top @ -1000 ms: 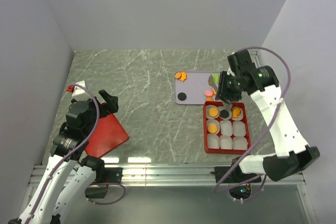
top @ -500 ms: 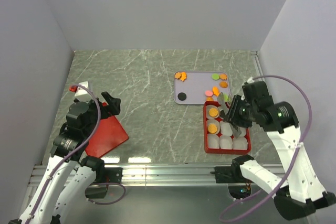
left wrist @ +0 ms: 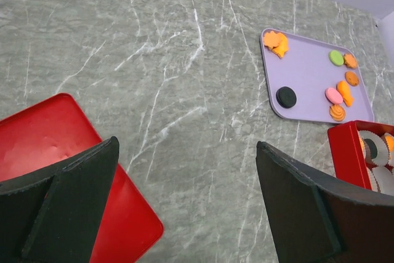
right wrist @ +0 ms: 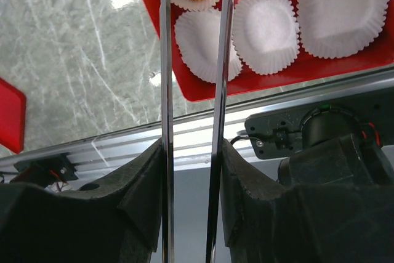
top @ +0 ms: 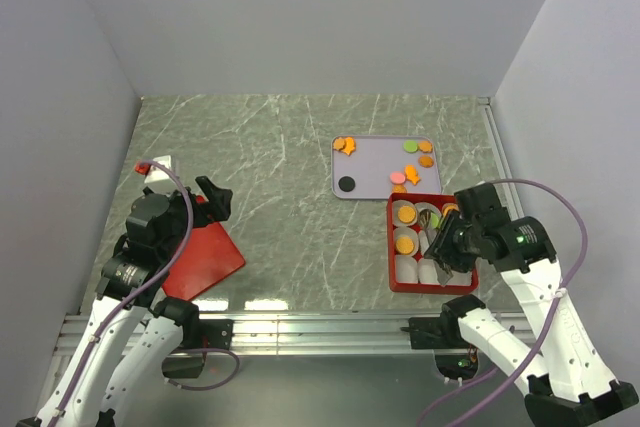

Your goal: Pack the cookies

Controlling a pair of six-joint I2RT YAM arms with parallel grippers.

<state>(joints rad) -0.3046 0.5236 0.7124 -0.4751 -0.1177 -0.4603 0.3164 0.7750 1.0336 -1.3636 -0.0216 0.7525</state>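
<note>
My right gripper (right wrist: pixel 191 170) is clamped on metal tongs (right wrist: pixel 165 60) above the red box (top: pixel 392 247), probably to feed a paper cup (right wrist: pixel 265 29). More cookies (top: pixel 345 145) lie on the tray (top: pixel 375 162) at twelve o'clock. My left gripper (left wrist: pixel 186 164) idles, fingers wide apart.

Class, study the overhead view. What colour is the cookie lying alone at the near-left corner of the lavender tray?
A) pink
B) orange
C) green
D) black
D: a black cookie lies by itself at that corner of the lavender tray, while the other colours lie elsewhere on it.
</note>
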